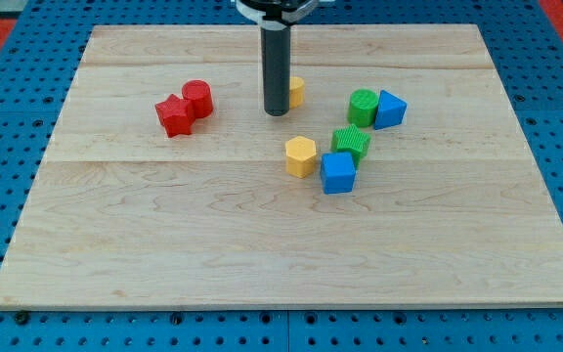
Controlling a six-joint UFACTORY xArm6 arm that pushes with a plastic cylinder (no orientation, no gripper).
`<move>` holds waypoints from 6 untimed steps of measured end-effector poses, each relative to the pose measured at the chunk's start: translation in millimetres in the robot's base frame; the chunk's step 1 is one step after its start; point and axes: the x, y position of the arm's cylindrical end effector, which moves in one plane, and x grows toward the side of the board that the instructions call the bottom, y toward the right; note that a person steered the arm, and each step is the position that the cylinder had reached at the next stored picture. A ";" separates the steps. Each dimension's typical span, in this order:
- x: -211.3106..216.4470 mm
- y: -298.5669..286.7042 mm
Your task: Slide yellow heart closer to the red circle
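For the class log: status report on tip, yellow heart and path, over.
My tip down, touching yellow heart's left side. Red circle at view's left, beside red star. Tip sits between heart and circle.

A straight dark grey rod (277, 59) hangs from a white-and-black collar.

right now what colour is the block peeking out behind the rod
Yellow, seen in the camera view, just right of my tip.

Bare board (233, 98) between rod-hidden yellow block (297, 91) and red cylinder (197, 98), nothing between.
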 end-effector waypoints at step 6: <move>-40.1 -32.7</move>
